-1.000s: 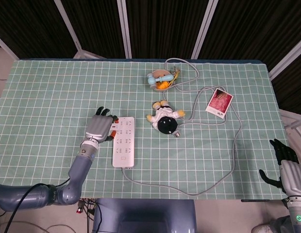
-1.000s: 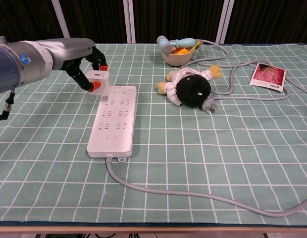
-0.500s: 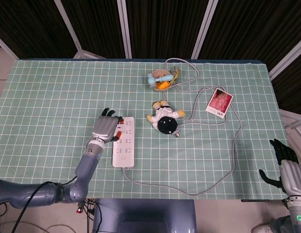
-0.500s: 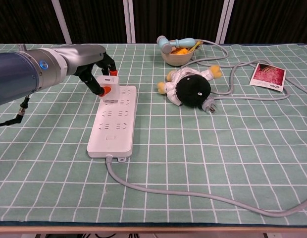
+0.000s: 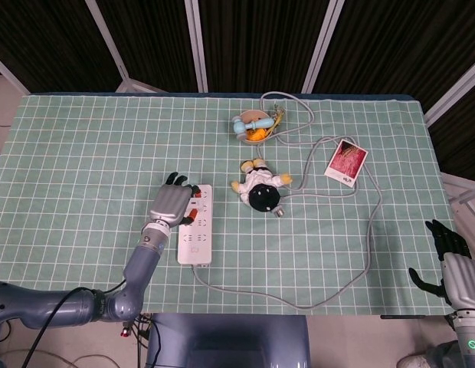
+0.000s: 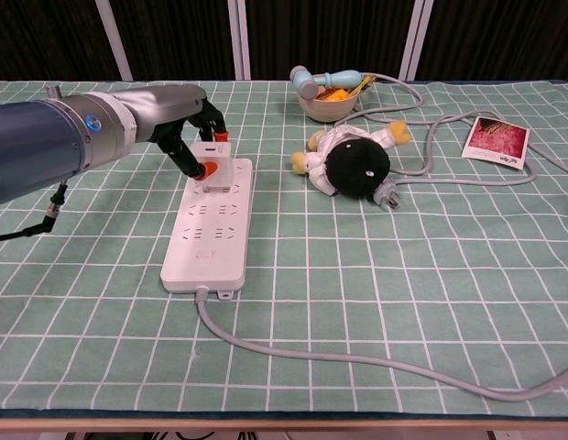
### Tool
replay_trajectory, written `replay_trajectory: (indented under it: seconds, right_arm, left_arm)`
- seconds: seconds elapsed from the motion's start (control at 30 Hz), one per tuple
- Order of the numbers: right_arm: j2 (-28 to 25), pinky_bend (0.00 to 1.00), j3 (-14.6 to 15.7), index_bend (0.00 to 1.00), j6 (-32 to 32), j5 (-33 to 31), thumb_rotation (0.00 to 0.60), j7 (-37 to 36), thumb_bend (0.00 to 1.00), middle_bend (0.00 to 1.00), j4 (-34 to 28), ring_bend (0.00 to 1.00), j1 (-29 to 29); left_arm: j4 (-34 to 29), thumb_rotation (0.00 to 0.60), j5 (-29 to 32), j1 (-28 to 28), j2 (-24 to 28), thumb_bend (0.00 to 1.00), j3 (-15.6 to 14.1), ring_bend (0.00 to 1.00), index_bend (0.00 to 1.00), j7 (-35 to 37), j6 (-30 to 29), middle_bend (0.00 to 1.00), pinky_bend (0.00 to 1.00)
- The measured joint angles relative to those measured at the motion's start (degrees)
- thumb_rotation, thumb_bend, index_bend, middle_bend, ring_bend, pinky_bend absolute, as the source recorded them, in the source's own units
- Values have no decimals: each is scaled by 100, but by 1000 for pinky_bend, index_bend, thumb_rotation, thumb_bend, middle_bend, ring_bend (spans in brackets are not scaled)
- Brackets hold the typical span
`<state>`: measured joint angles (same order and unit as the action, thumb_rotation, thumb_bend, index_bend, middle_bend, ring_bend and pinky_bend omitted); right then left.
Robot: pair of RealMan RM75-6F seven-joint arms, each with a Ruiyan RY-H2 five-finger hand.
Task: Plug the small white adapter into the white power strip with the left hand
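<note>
The white power strip (image 6: 211, 231) lies lengthwise on the green checked cloth, left of centre, and shows in the head view too (image 5: 195, 230). My left hand (image 6: 185, 124) pinches the small white adapter (image 6: 216, 166) between orange-tipped fingertips (image 6: 207, 170). The adapter sits against the strip's far end; whether its prongs are in a socket I cannot tell. From the head view, my left hand (image 5: 173, 205) covers most of the adapter. My right hand (image 5: 450, 264) hangs off the table's right edge, fingers apart, holding nothing.
A black and white plush toy (image 6: 353, 161) lies right of the strip. Behind it is a bowl (image 6: 328, 99) with toys. A photo card (image 6: 497, 142) rests at the far right. The strip's grey cable (image 6: 357, 359) loops along the front edge and up the right side.
My left hand carried the adapter rightward from beside the strip and lowered it onto the strip's far end. The right hand has not moved.
</note>
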<state>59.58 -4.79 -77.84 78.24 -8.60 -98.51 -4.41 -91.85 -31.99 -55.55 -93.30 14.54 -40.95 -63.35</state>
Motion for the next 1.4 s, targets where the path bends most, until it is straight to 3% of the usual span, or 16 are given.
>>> replay_trajectory:
  seconds: [1.4]
  right_arm:
    - [14, 0, -5, 0, -23, -7, 600, 20, 374, 0, 3, 0, 7]
  left_arm:
    - [444, 600, -305, 304, -182, 526, -178, 123, 584, 685, 211, 582, 68]
